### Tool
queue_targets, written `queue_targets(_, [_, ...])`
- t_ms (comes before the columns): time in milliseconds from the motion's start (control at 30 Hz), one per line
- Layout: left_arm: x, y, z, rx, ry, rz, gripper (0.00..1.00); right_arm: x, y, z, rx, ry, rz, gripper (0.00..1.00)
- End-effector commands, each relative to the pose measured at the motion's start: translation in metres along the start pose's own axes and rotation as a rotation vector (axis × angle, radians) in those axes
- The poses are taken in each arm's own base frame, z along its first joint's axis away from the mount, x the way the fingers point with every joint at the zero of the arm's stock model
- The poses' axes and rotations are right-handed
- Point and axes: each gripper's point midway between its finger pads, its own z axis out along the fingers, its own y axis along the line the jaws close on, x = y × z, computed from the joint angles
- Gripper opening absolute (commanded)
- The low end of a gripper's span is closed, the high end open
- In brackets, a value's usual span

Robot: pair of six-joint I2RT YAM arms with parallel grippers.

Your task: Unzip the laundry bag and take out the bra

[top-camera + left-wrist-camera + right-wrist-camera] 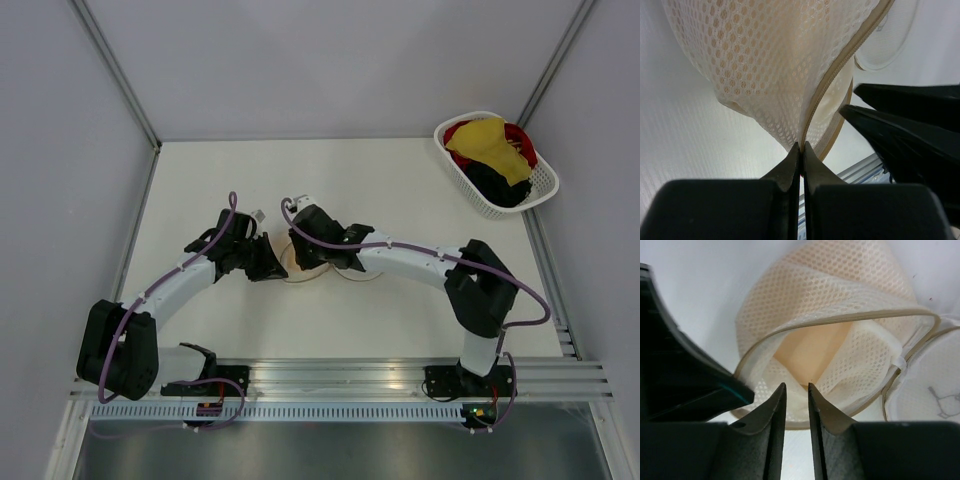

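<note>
Two soft, light things: the left gripper (pixel 801 149) clamps the laundry bag (pixel 755 65) by its rim. Slightly parted, the right gripper (pixel 796 390) faces the bra (pixel 812 347) (limp padding); pinch a cup edge.

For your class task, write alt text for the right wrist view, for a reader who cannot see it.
The laundry bag, a pale mesh pouch, is unzipped, with the peach bra showing inside its mouth. The right pincer, its two fingers slightly apart, points into the opening from below.
</note>
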Motion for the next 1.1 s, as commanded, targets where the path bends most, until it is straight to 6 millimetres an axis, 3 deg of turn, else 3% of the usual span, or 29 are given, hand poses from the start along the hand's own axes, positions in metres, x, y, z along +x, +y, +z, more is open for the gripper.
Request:
queue_targets(0, [-0.007, -0.014, -0.005, 0.044, -0.024, -0.006, 0.02, 0.006, 0.004, 0.02, -0.004, 0.022, -0.014, 0.3])
queue_targets(300, [-0.004, -0.016, -0.006, 0.058, -0.017, -0.012, 0.02, 0.009, 0.025, 0.057, -0.071, 0.052, -0.011, 0.36])
queue_targets(500, [-0.001, -0.016, -0.007, 0.063, -0.014, -0.015, 0.02, 0.021, 0.04, 0.074, -0.125, 0.095, -0.003, 0.58])
queue_targets(667, [-0.002, -0.018, -0.008, 0.07, -0.014, -0.016, 0.02, 0.033, 0.036, 0.083, -0.049, 0.126, -0.063, 0.71])
queue_targets(767, [-0.002, -0.019, -0.008, 0.073, -0.013, -0.014, 0.02, 0.046, 0.024, 0.094, 0.039, 0.162, -0.108, 0.72])
queue_targets(867, [-0.001, -0.019, -0.008, 0.073, -0.013, -0.014, 0.02, 0.061, 0.012, 0.105, 0.101, 0.197, -0.134, 0.7])
queue_targets(967, [-0.001, -0.018, -0.008, 0.072, -0.013, -0.014, 0.02, 0.074, 0.0, 0.113, 0.151, 0.219, -0.145, 0.58])
queue_targets(1033, [-0.001, -0.019, -0.009, 0.073, -0.015, -0.013, 0.02, 0.082, -0.005, 0.115, 0.175, 0.235, -0.155, 0.41])
queue_targets(1067, [-0.001, -0.019, -0.009, 0.075, -0.015, -0.011, 0.02, 0.084, -0.007, 0.115, 0.18, 0.239, -0.156, 0.27])
